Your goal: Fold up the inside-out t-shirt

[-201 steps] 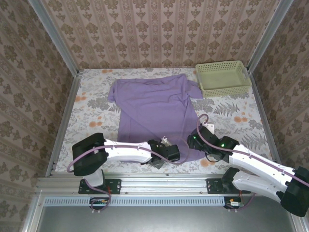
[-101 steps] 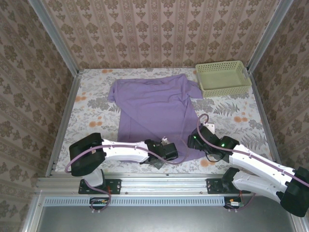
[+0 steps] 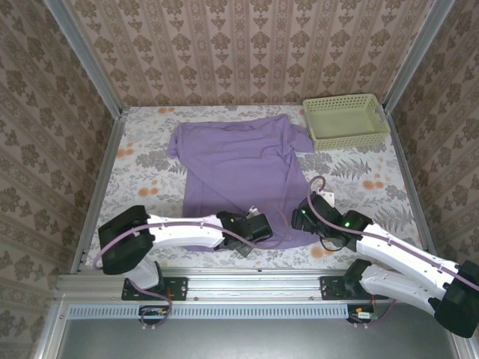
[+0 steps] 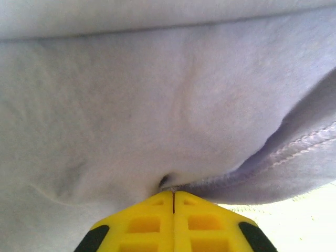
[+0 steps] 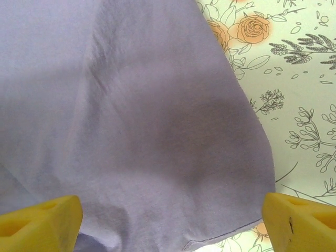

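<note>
The inside-out t-shirt (image 3: 239, 168) is plain lavender-purple, and its hem stitching is the same shade. At the worktop's 1 o'clock sits a pale green mesh basket (image 3: 346, 120). The worktop (image 3: 367, 187) is white, printed with orange roses and grey-green leaves. The wallpaper (image 3: 247, 52) has a brown damask pattern. The left gripper (image 4: 173, 199) and right gripper (image 5: 170, 223) are yellow. The left arm (image 3: 179, 230) and right arm (image 3: 397, 254) are white with black joints.

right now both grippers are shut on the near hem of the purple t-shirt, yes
Not quite. The left gripper is shut on the hem of the purple t-shirt, but the right gripper is open. The right wrist view shows its yellow fingers spread wide apart over the shirt's near edge, gripping nothing.
</note>
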`<state>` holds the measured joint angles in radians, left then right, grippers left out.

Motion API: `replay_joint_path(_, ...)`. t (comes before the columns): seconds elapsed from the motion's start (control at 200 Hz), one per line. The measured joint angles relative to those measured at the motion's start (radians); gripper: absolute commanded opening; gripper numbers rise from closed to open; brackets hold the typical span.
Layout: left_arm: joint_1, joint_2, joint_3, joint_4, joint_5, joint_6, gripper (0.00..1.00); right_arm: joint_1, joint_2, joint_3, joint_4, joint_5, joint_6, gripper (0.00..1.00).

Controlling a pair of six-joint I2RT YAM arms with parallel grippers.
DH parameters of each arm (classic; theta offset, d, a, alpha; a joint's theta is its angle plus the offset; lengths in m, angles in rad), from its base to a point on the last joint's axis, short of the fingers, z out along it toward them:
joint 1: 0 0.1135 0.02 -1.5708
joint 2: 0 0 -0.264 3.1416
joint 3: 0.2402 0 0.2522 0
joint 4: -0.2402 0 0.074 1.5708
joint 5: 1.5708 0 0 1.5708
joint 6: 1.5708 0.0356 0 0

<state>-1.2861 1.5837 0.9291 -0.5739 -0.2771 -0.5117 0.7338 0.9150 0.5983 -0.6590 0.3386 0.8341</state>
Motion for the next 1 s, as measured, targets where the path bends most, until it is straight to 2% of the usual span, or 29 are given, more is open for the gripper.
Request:
replay_joint_path(0.22,0.016,-0.113,0.000,0.003,0.001,0.013,0.00,-0.007,-0.068,-0.013,0.045,-0.039,0.008,0.90)
replay_joint_path(0.35,0.069,-0.166,0.001,0.006,0.011,0.019,0.00,0.000,-0.108,-0.065,0.150,-0.093,0.009,0.90)
replay_joint_path(0.445,0.129,-0.195,0.009,0.008,0.035,0.029,0.00,0.045,-0.139,-0.132,0.278,-0.132,0.023,0.91)
replay_joint_path(0.515,0.169,-0.206,0.024,0.013,0.059,0.040,0.00,0.120,-0.124,-0.159,0.372,-0.140,0.027,0.90)
replay_joint_path(0.64,0.222,-0.207,0.076,0.020,0.106,0.061,0.00,0.288,-0.010,-0.161,0.585,-0.129,-0.004,0.89)
replay_joint_path(0.735,0.246,-0.207,0.124,0.023,0.137,0.074,0.00,0.372,0.118,-0.160,0.727,-0.112,-0.037,0.90)
replay_joint_path(0.92,0.280,-0.215,0.189,0.029,0.174,0.087,0.00,0.415,0.354,-0.164,0.959,-0.043,-0.063,0.90)
replay_joint_path(0.995,0.288,-0.225,0.212,0.028,0.183,0.091,0.00,0.420,0.422,-0.166,1.053,-0.013,-0.086,0.87)
